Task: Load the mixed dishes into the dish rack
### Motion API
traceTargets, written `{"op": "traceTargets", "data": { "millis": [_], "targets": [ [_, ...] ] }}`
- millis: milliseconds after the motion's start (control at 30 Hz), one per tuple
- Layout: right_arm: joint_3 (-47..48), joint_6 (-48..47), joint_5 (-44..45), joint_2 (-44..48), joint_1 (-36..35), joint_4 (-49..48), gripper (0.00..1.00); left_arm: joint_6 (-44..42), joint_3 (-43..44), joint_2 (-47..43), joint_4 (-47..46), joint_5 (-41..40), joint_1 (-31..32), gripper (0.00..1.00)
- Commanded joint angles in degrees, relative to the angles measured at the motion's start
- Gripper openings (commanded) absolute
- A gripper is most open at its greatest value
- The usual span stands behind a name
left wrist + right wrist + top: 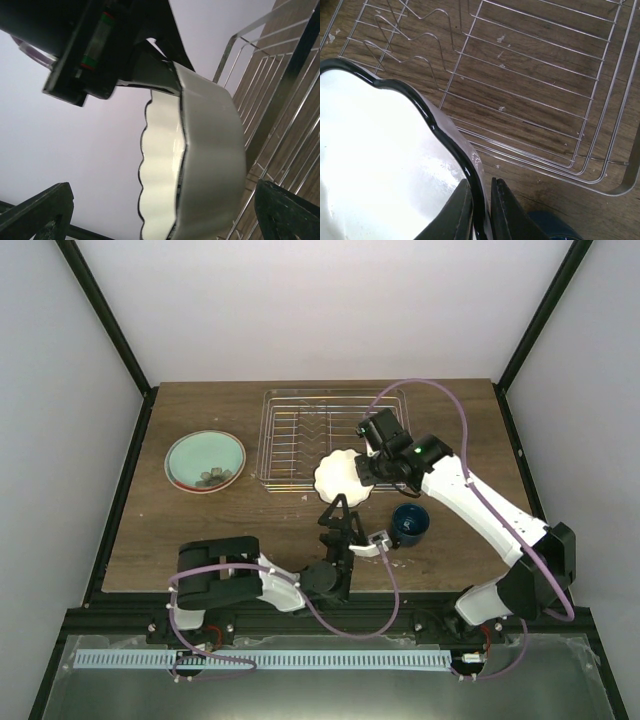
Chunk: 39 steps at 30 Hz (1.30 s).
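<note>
Right tool (481, 202) clenched on the rim of the white scalloped dish (338, 478), held at the near edge of the wire dish rack (290, 435). Left tool (339, 505) released, fingers wide, just beside the dish. Dark blue mug (410, 523) on worktop (200, 530); teal plate (205, 460) left of rack.

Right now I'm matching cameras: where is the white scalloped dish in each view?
Top external: white scalloped dish centre, over the dish rack's near edge.
Left wrist: white scalloped dish centre; dish rack right.
Right wrist: white scalloped dish lower left, pinched by right gripper; dish rack above.
Shared landmark: dish rack.
</note>
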<state>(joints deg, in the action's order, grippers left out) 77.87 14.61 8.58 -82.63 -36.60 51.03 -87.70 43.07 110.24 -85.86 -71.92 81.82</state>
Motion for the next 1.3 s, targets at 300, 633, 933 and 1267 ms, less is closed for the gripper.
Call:
{"op": "traceTargets", "data": {
  "millis": [300,633,933,1267],
  "targets": [
    [1.28,0.97,-2.74,4.5,0.21,-1.59,0.01,0.67,1.06,4.26,-6.16,-0.24,-1.13,0.88],
    [0.78,0.67,-4.24,5.17,0.17,-1.01,0.01,0.93,1.49,5.14,-6.07,-0.27,-1.65,0.77],
    [0.02,0.81,-5.15,6.12,0.21,1.19,0.01,0.74,1.84,5.81,-6.07,-0.19,-2.1,0.81],
    [0.29,1.03,-4.3,3.96,0.21,4.23,0.01,0.65,2.29,6.8,-6.07,0.28,-2.19,0.82]
  ]
}}
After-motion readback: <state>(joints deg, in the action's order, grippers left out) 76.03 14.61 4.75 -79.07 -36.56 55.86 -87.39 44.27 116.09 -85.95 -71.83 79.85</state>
